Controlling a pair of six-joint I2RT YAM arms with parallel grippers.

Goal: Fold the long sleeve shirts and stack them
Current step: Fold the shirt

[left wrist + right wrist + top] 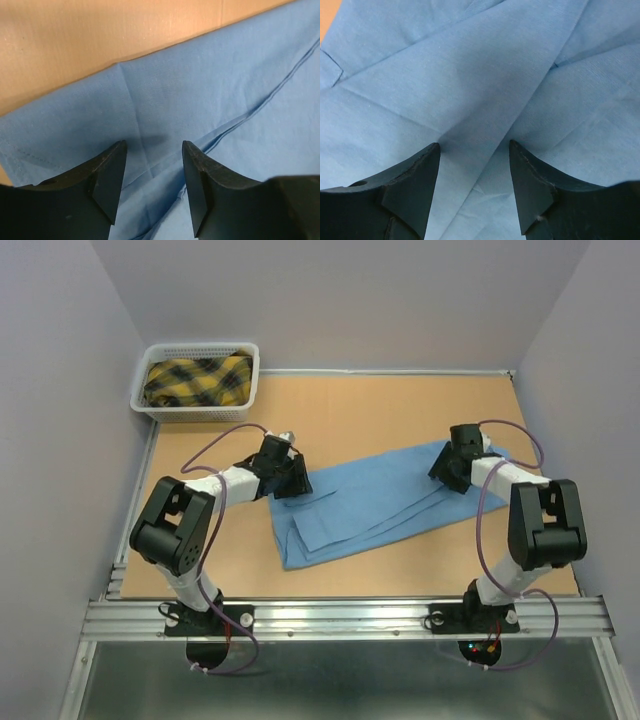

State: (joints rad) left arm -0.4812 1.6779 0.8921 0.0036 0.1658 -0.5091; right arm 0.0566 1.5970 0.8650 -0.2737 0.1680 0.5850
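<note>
The light blue shirt [370,505] lies flat on the tan surface [380,410], gathered into a long band near the middle. Its long axis runs on a diagonal, from the near left up toward the far right. The near-left end is the broader one, with a squared corner pointing toward the arm bases. The far-right end narrows where it passes under the right arm. Several stepped edges of overlapping cloth run along the near side, parallel to that axis.

The left gripper [292,480] sits over the far-left corner of the band. In the left wrist view, its fingers [112,172] stand apart and released, with smooth blue cloth [200,90] and a seam line showing between them and nothing pinched. The right gripper [448,474] sits over the far-right end. Its fingers [420,175] are likewise spread and released above overlapping layers of the shirt [470,75]. Whether either pair of tips presses on the cloth cannot be told.

A white basket [200,346] at the far-left corner holds a yellow and black plaid cloth [197,380], well apart from the shirt.
</note>
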